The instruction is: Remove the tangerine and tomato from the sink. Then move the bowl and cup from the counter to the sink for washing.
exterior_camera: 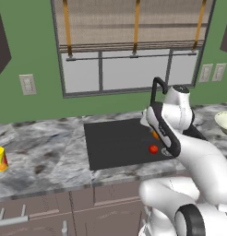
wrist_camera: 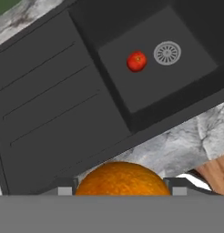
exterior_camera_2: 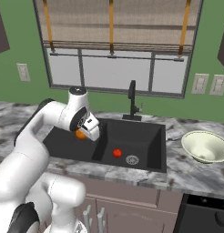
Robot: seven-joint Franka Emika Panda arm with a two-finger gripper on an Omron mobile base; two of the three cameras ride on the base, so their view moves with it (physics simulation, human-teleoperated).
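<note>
1. Gripper (wrist_camera: 122, 191): in the hand view its two finger tips sit on either side of the tangerine (wrist_camera: 122, 179), which fills the gap between them at the bottom of the frame; the fingers are closed on the fruit.
2. Tangerine, base views: in the right base view the orange ball (exterior_camera_2: 80, 134) shows just under the white hand, raised over the flat left part of the sink (exterior_camera_2: 150, 157). In the left base view only a sliver of it (exterior_camera: 155, 134) shows beside the forearm.
3. Tomato (wrist_camera: 136, 61): lies on the floor of the deep basin, just beside the round metal drain (wrist_camera: 167, 53) but apart from it. It shows likewise in the right base view (exterior_camera_2: 117, 153), left of the drain (exterior_camera_2: 132, 159), and in the left base view (exterior_camera: 153, 149) near the arm.
4. Sink: black, with a ribbed draining area on one side and the deep basin on the other; a black faucet (exterior_camera_2: 132, 101) stands at its back edge, under the window (exterior_camera_2: 116, 45).
5. Bowl (exterior_camera_2: 205, 146): pale, wide, upright on the counter (exterior_camera_2: 186, 170) to the right of the sink, well apart from the gripper; its edge also shows in the left base view (exterior_camera: 224, 121).
6. Cup (exterior_camera: 0, 159): yellow with a red mark, upright on the counter far left of the sink.
</note>
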